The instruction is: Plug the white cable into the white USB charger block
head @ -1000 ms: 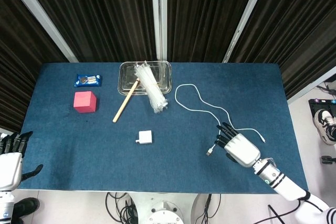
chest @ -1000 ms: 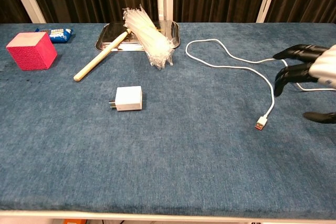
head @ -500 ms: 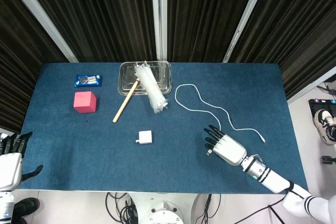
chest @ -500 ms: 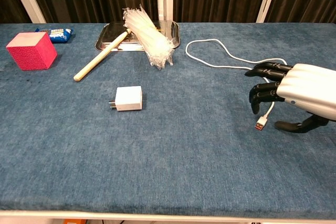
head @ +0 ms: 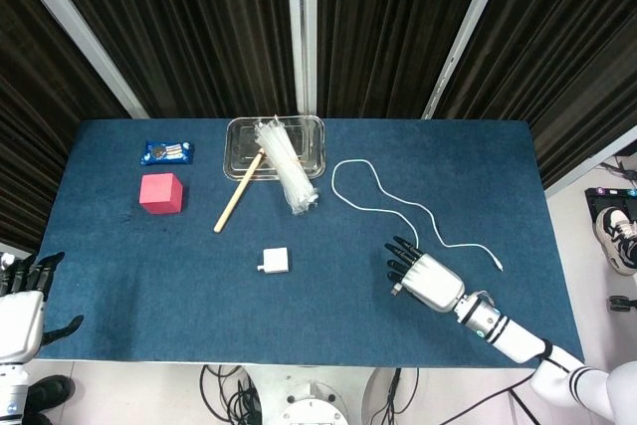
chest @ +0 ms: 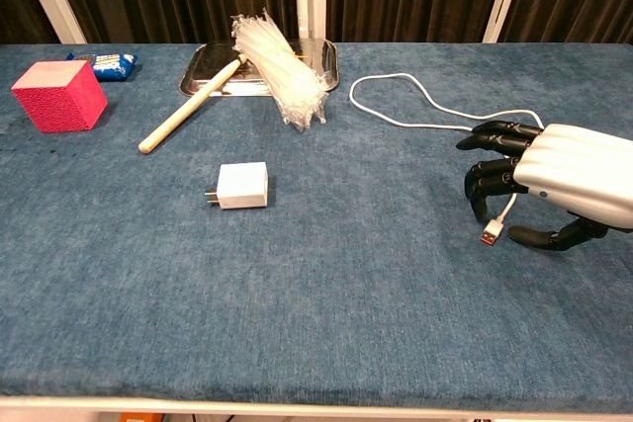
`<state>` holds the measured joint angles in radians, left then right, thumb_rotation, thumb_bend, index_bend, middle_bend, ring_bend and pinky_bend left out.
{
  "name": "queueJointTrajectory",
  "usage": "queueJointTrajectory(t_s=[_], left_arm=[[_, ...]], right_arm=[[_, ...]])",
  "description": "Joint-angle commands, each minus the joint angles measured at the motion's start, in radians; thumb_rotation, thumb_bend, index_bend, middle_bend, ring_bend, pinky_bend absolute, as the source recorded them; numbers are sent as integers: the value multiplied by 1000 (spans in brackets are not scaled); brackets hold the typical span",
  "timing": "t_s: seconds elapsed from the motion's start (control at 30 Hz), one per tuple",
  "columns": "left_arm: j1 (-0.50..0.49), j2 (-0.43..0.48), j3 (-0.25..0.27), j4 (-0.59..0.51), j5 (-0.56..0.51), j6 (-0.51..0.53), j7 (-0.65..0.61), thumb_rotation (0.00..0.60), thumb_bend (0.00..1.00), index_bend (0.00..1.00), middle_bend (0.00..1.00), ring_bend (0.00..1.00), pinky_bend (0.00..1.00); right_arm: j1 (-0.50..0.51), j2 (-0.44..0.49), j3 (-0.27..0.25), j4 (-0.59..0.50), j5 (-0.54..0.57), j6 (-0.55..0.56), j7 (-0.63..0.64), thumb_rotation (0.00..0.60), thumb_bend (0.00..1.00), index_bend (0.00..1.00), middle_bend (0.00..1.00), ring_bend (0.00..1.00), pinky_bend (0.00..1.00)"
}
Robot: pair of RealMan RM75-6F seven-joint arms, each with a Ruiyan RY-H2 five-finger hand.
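The right hand (chest: pixel 554 188) hovers, fingers apart, over the limp, light white cable (chest: pixel 415 122); best pinched at its stiff plug (chest: pixel 491 236).

**What your surface carries**

You have a blue felt-covered surface (head: pixel 149 276). Along its far edge lie a blue snack packet (head: pixel 166 152), a red cube (head: pixel 161 193) and a clear tray (head: pixel 243 136). A wooden stick (head: pixel 236 198) leans from the tray onto the felt. The white charger block (head: pixel 274 261) sits mid-surface; the white cable (head: pixel 383 201) snakes along at your right.
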<state>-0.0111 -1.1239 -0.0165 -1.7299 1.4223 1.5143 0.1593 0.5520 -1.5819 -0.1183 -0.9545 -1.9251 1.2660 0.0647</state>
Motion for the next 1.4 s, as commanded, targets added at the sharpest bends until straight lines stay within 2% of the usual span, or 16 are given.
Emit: queueJointTrajectory(t_s=[0.03, 0.63, 0.97, 1.17, 1.4], left_arm=[[1, 1, -1, -2, -1, 0, 1, 600, 141, 89, 115, 24, 0], [-3, 0, -5, 9, -6, -15, -9, 600, 141, 86, 115, 24, 0], [-53, 36, -18, -17, 18, -65, 39, 600, 137, 85, 115, 24, 0], [-143, 80, -41, -68, 51, -162, 99, 600, 135, 84, 115, 24, 0], [-309, 72, -87, -99, 42, -367, 125, 600, 133, 84, 115, 24, 0]], right_arm=[[1, -4, -3, 4, 5, 1, 1, 600, 326, 445, 307, 71, 0], [9, -11, -18, -5, 35, 14, -10, 600, 354, 562, 349, 120, 0], [15, 40, 0, -84, 61, 28, -42, 600, 402, 594, 464, 229, 9], [9, 80, 11, -140, 94, 16, -52, 600, 413, 597, 499, 251, 23], [-5, 116, 18, -186, 117, 24, -66, 600, 416, 597, 503, 252, 27]])
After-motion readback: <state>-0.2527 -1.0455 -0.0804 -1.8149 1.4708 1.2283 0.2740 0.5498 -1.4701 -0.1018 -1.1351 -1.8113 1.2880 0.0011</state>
